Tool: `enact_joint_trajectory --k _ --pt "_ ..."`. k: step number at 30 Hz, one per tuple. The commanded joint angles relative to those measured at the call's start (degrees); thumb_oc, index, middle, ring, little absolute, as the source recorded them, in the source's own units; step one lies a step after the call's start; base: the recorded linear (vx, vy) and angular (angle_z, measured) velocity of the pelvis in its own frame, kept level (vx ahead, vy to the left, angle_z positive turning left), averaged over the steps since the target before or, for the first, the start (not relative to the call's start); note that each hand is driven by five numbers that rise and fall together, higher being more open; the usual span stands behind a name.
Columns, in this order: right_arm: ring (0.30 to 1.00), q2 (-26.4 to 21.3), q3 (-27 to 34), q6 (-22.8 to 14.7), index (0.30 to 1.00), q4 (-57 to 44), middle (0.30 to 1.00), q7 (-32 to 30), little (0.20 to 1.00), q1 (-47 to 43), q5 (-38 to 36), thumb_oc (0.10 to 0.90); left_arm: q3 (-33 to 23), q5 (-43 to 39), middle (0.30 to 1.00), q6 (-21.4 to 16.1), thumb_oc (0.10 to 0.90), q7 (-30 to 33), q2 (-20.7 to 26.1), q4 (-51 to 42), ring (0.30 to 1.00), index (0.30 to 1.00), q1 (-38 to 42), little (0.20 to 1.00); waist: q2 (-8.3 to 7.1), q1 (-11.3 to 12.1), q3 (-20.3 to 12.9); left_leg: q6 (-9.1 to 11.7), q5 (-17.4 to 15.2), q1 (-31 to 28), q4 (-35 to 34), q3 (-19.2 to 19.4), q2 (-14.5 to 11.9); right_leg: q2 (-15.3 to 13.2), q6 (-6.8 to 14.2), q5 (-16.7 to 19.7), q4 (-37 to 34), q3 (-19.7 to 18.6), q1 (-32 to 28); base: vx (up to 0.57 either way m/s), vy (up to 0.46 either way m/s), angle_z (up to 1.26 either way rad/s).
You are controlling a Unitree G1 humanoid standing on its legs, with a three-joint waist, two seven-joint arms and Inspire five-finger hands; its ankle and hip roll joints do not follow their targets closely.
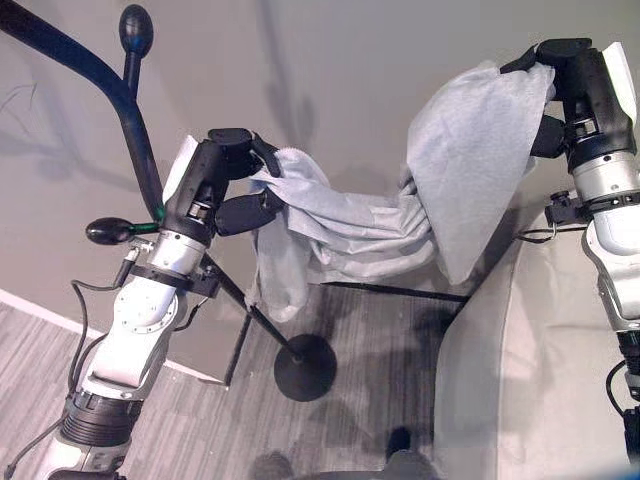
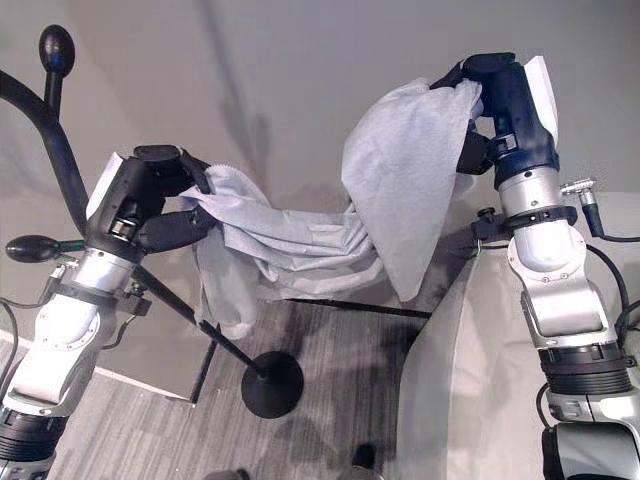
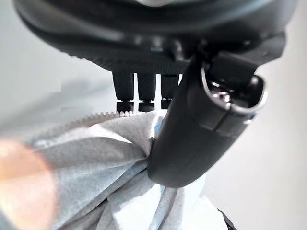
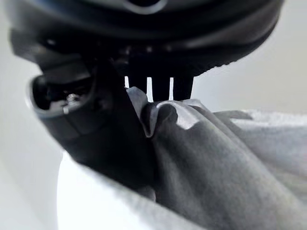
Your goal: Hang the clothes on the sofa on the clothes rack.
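Clearly the pale grey, thin fabric garment (image 1: 380, 215) is light and limp: it hangs in mid-air between the two hands, above the floor and beside the light grey sofa (image 1: 520, 370), sagging into deep folds in the middle with a loose end dangling below the left side. It will likely drape over anything it meets and slip off a smooth bar unless spread, so the best holds look like its edges or shoulders, kept well apart. The left hand (image 1: 225, 180) has its fingers and thumb curled round a bunched edge near the dark blue metal clothes rack (image 1: 110, 90) with its black knobbed pegs; the right hand (image 2: 500, 95) is raised higher and pinches another part of the cloth, which falls from it in a broad sheet. The eye views give the whole span, the rack, its round black base (image 1: 305, 367) and the sofa. The left wrist view adds a zip's toothed edge (image 3: 108, 115) by the fingers; the right wrist view shows cloth tucked against the thumb (image 4: 120, 143).
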State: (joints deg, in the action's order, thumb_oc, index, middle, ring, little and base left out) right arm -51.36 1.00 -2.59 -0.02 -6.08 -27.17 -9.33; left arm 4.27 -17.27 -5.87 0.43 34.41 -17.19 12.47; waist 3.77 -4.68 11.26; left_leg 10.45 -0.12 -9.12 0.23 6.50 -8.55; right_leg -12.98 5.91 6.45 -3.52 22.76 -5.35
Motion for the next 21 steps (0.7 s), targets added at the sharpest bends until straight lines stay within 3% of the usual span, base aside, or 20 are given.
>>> enact_joint_trajectory --k 1,5,9,10,11,12,13,14,15,18,21 --pt "0.3 0.5 3.7 -3.3 0.3 -3.1 0.3 -2.5 0.3 -5.9 1.8 0.4 -7.3 0.9 0.3 -4.0 0.4 4.0 1.9 -0.4 0.3 0.3 4.8 0.3 -1.38 3.7 -4.9 -4.5 -10.4 -7.0 -2.0 1.9 0.3 1.0 2.8 0.1 -0.4 0.8 7.7 -0.38 0.222 0.33" --pt "0.3 3.1 3.7 -2.4 0.3 -3.7 0.3 -2.4 0.3 -5.1 3.4 0.4 -7.8 0.7 0.3 -4.0 0.4 4.0 3.7 -0.2 0.3 0.3 4.7 0.3 -2.27 5.1 -2.7 -7.0 -9.9 -5.4 -3.5 2.2 4.3 -1.2 6.7 4.9 0.3 0.7 11.0 -0.37 0.143 -0.09" --pt "0.3 3.1 3.6 -2.3 0.3 -3.7 0.3 -2.4 0.3 -5.3 3.5 0.4 -7.9 0.7 0.3 -4.0 0.4 4.0 3.7 -0.3 0.3 0.3 4.7 0.3 -2.66 5.2 -2.7 -7.1 -9.5 -5.2 -3.7 2.3 4.8 -1.7 6.7 5.0 0.5 0.4 11.4 -0.12 0.022 -0.06" --pt "0.3 2.9 3.1 -2.2 0.3 -3.4 0.3 -2.4 0.3 -5.4 4.3 0.4 -8.2 0.8 0.3 -4.2 0.4 4.3 4.9 -0.4 0.3 0.3 4.7 0.3 -1.71 5.8 -1.4 -8.1 -8.3 -3.0 -3.2 1.9 4.5 -1.8 6.7 0.4 9.7 -2.9 10.1 -0.7 -0.063 0.03" --pt "0.3 3.0 2.1 -2.8 0.3 -2.3 0.3 -2.6 0.3 -5.9 3.2 0.4 -7.9 0.4 0.3 -3.5 0.4 4.8 5.8 -0.2 0.3 0.3 4.8 0.3 -1.96 7.9 -1.2 -9.8 -5.7 0.8 -1.7 1.2 3.9 -5.7 3.7 -3.0 29.8 -7.0 6.7 -0.77 -0.192 0.1" --pt "0.3 3.0 2.1 -2.8 0.3 -2.2 0.3 -2.6 0.3 -5.6 2.9 0.4 -7.8 0.3 0.3 -3.4 0.4 5.2 6.4 0.0 0.3 0.3 5.0 0.3 -3.26 8.9 -1.3 -9.3 -5.1 2.7 -0.5 0.8 3.9 -6.6 3.6 -2.8 28.8 -7.6 4.6 -0.55 -0.426 0.2" --pt "0.3 2.6 2.2 -2.7 0.3 -1.8 0.3 -2.9 0.3 -5.7 2.9 0.4 -8.0 0.4 0.3 -3.6 0.4 5.8 7.0 -0.1 0.3 0.3 5.2 0.3 -4.62 10.3 -1.7 -8.3 -5.0 4.7 0.4 0.6 3.4 -5.7 3.3 -7.3 22.9 -7.5 0.7 -0.19 -0.49 0.1" --pt "0.3 2.0 2.4 -2.8 0.3 -1.1 0.3 -2.9 0.3 -6.2 2.4 0.4 -8.0 0.4 0.3 -3.7 0.4 5.9 7.5 0.0 0.3 0.3 5.6 0.3 -5.66 10.8 -2.7 -7.1 -4.5 6.9 1.7 0.2 2.2 -3.0 3.0 -12.3 14.7 -7.2 -3.4 -0.25 -0.732 0.03" --pt "0.3 2.0 1.5 -3.4 0.3 -0.7 0.3 -3.4 0.3 -7.7 0.1 0.4 -8.5 0.1 0.3 -4.0 0.4 6.3 7.4 0.6 0.3 0.3 4.9 0.3 -7.12 11.8 -3.3 -4.5 -2.8 9.5 4.1 0.1 -0.3 1.5 1.8 -13.9 4.3 -7.5 -6.4 -0.23 -0.6 -0.1" --pt "0.3 1.5 0.1 -4.1 0.3 -0.4 0.3 -3.4 0.3 -9.3 -0.3 0.4 -9.2 -0.5 0.3 -4.2 0.4 6.4 6.0 0.4 0.3 0.3 3.7 0.3 -6.94 11.4 -3.5 -2.9 -0.5 10.6 4.5 -0.1 -1.6 3.6 0.6 -12.6 1.1 -7.5 -6.9 -0.14 -0.287 -0.25" --pt "0.3 1.0 -1.3 -4.5 0.3 -1.5 0.3 -2.5 0.3 -10.0 -1.0 0.4 -7.8 -0.7 0.3 -3.8 0.4 6.0 5.1 0.2 0.3 0.3 4.2 0.3 -6.05 9.9 -4.0 -1.2 4.0 9.5 -0.3 0.6 -4.1 7.1 -0.9 -13.3 -1.5 -6.2 -8.0 -0.12 -0.226 0.09"
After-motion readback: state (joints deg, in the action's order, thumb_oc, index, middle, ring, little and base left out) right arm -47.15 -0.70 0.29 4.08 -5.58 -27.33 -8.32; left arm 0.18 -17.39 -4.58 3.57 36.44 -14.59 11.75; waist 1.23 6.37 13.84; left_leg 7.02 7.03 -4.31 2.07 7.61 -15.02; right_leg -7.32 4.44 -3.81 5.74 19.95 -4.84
